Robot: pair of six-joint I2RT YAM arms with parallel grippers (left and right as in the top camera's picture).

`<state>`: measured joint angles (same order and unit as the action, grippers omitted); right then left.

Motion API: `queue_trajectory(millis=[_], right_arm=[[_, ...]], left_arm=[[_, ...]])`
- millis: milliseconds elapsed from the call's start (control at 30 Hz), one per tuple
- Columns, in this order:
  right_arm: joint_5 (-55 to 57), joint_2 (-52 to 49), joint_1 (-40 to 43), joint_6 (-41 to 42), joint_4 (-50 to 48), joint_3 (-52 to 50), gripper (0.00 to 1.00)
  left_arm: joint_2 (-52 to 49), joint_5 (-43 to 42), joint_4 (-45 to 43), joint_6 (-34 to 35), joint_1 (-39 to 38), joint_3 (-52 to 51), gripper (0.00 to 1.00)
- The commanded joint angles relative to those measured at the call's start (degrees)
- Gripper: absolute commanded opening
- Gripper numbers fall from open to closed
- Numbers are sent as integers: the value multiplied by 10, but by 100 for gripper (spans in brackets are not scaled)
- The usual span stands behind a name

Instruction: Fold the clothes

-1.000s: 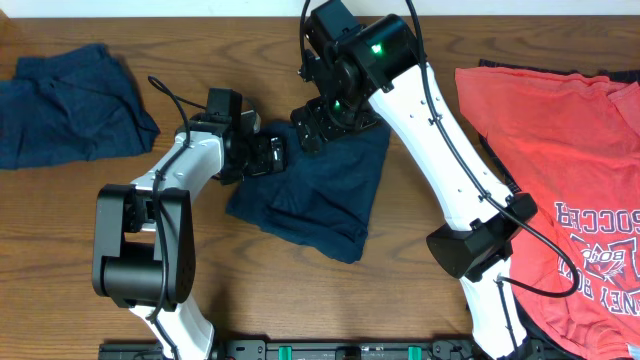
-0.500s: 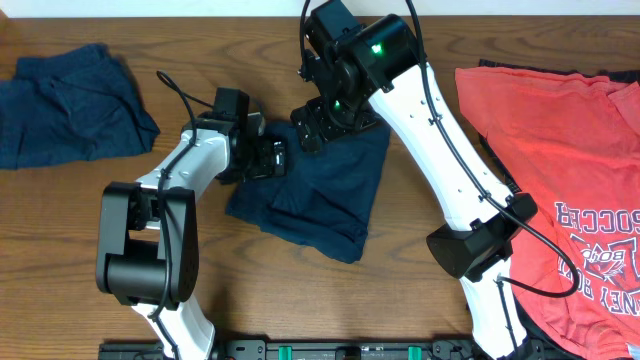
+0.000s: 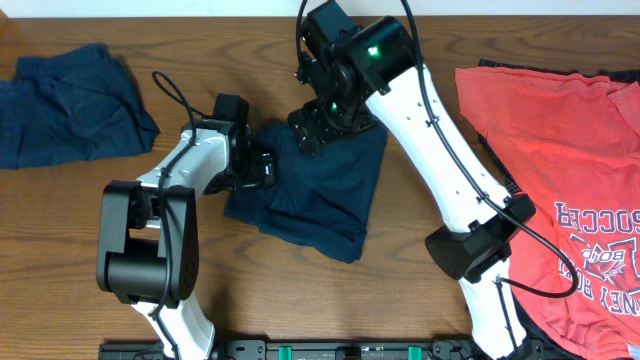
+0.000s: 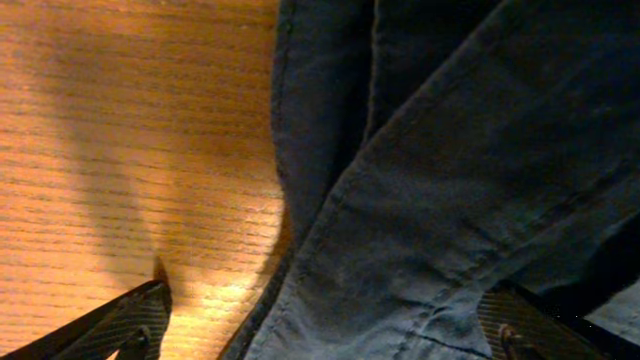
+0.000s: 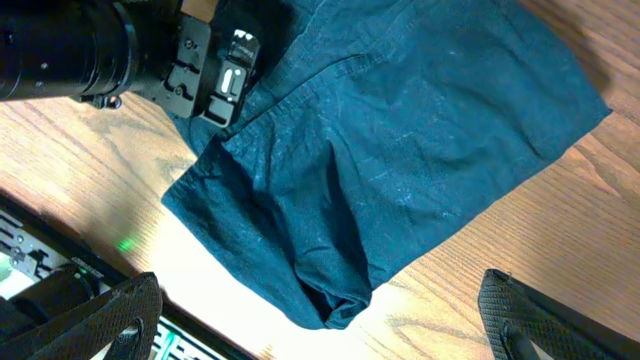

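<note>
We've got both arms crowded over the middle navy T-shirt (image 3: 318, 195), lying crumpled mid-table. The left gripper (image 3: 266, 168) sits at its left edge, jaws spread wide with the hem between them, nothing clamped. The right gripper (image 3: 312, 128) hangs over the far edge, spread wide too and gripping nothing. There's bare table (image 3: 400, 300) on the near side for moving. Another navy shirt (image 3: 70, 105) is bunched far left, well apart. The coral-red shirt (image 3: 560, 190) covers the right side, with the right arm crossing its left edge.
</note>
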<state>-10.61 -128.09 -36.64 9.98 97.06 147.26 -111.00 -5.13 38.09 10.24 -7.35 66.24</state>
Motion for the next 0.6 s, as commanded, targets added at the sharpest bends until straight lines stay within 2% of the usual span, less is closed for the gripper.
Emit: queue_trajectory(millis=[0, 100, 133, 167, 233, 400, 567], right_arm=[[-3, 0, -9, -8, 0, 2, 99], [-3, 0, -13, -8, 0, 2, 99], [-3, 0, -14, -8, 0, 2, 99], [-3, 0, -14, -8, 0, 2, 99], [-3, 0, -14, -8, 1, 2, 99], [51, -1, -3, 35, 0, 2, 99], [50, -1, 15, 21, 1, 2, 99]], left_arm=[[-174, -52, 30, -18, 12, -108, 95], [-174, -80, 25, -27, 6, -108, 91], [-174, -85, 21, -27, 3, -108, 93], [-174, -89, 18, -27, 1, -108, 100], [-174, -103, 6, -29, -2, -107, 98], [-174, -199, -5, -73, -1, -89, 98], [-174, -224, -4, -73, -1, -65, 98]])
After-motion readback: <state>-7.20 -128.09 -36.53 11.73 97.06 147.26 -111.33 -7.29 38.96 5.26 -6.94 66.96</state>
